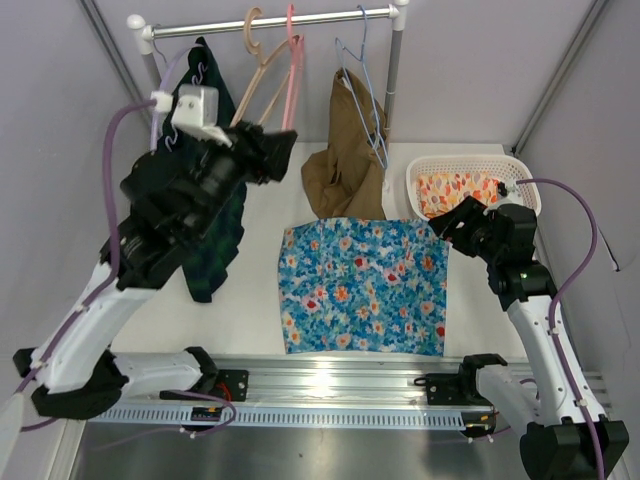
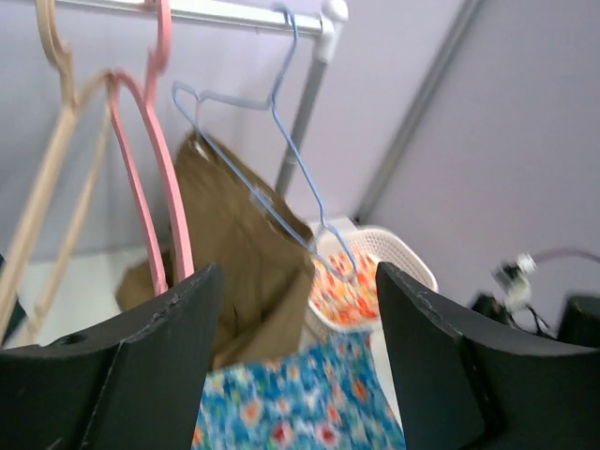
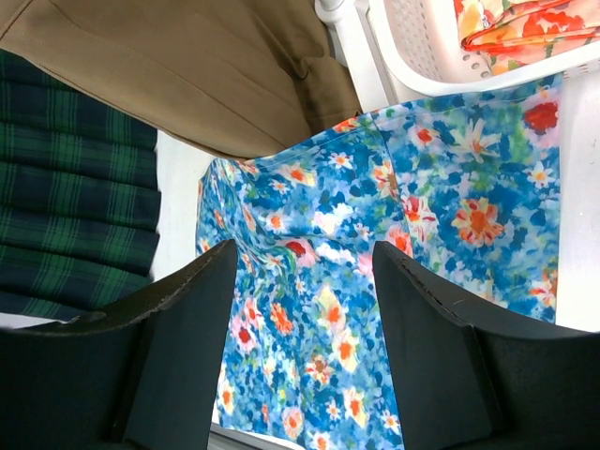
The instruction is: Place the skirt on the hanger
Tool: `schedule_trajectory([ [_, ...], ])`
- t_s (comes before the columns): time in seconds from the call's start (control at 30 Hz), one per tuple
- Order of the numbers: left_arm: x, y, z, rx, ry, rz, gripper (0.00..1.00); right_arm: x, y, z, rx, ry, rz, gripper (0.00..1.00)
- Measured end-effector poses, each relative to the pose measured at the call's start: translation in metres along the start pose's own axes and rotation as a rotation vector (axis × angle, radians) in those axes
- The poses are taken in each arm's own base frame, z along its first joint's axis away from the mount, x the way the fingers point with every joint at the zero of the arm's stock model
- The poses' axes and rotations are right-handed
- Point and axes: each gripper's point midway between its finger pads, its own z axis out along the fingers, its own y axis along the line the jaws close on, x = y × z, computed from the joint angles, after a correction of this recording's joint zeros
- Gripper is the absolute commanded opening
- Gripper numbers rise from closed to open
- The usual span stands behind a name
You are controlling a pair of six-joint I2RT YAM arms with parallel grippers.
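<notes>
Status: not started, by judgement. The skirt (image 1: 362, 288) lies flat on the worktop (image 1: 258, 262), close to the near edge and right of centre, on no hanger. Its longer axis runs left to right along that edge. Which edge is the waist cannot be told.

The right gripper (image 3: 305, 272) hovers over the skirt's far right corner, jaws apart, empty. The left gripper (image 2: 300, 281) is raised near the pink hanger (image 1: 293, 80) on the rail (image 1: 270, 21), jaws apart, empty.

Remaining: fetch a hanger, fit the skirt, hang it.
</notes>
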Motion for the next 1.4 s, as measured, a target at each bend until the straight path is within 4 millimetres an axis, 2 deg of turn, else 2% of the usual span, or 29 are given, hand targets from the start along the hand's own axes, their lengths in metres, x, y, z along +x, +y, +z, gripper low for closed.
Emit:
schedule_trajectory([
  [0.07, -0.013, 0.000, 0.022, -0.027, -0.034, 0.046, 0.72, 0.000, 0.001, -0.001, -0.004, 0.000, -0.001, 0.65],
  [0.17, -0.022, 0.013, 0.060, -0.087, -0.054, 0.104, 0.72, 0.000, 0.003, -0.002, -0.013, 0.000, -0.003, 0.65],
  [0.3, -0.002, 0.039, 0.117, -0.169, -0.005, 0.174, 0.72, 0.001, 0.005, -0.003, -0.020, 0.001, -0.005, 0.65],
  [0.37, 0.016, 0.052, 0.136, -0.194, 0.043, 0.203, 0.72, 0.001, 0.006, -0.003, -0.023, 0.003, -0.005, 0.64],
  [0.5, 0.031, 0.068, 0.165, -0.215, 0.086, 0.230, 0.72, 0.002, 0.006, -0.003, -0.026, 0.007, -0.008, 0.65],
  [0.73, 0.034, 0.085, 0.183, -0.239, 0.113, 0.271, 0.72, 0.006, 0.004, -0.004, -0.021, 0.022, -0.020, 0.65],
  [0.97, 0.040, 0.097, 0.186, -0.223, 0.145, 0.276, 0.71, 0.007, 0.004, -0.006, -0.021, 0.024, -0.025, 0.65],
  [1.4, 0.067, 0.123, 0.201, -0.167, 0.231, 0.248, 0.69, 0.007, 0.004, -0.006, -0.023, 0.024, -0.029, 0.64],
])
